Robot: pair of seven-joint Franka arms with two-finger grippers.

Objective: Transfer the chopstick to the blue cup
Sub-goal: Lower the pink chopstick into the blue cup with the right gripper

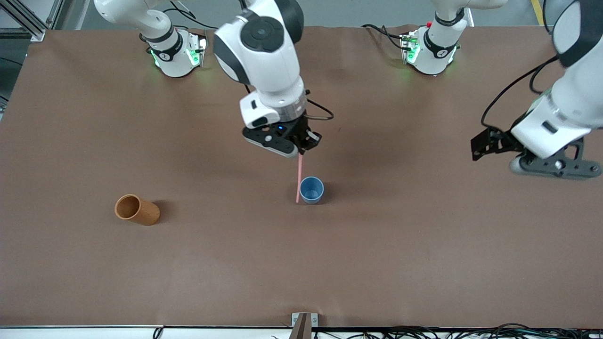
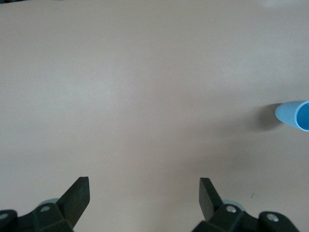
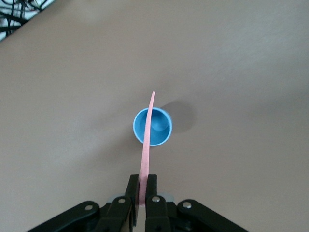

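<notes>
Chopstick [image 1: 298, 178] clamped in right tool [image 1: 299, 149], centre frame, hanging above blue cup [image 1: 312, 189], not yet dropped in; left tool [image 2: 144, 193] spread apart, waiting.

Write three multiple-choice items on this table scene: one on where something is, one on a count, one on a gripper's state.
1. Where is the orange-brown cup?
A. toward the right arm's end of the table from the blue cup
B. inside the blue cup
C. in the left gripper

2. How many cups are on the table?
A. one
B. two
C. four

3. What is the right gripper doing?
A. hanging open and empty
B. gripping the blue cup
C. shut on the chopstick

Answers: 1 A, it stands upright there. 2 B, one blue, one orange-brown. 3 C, the right wrist view shows the stick clamped, hanging over the blue cup.
</notes>
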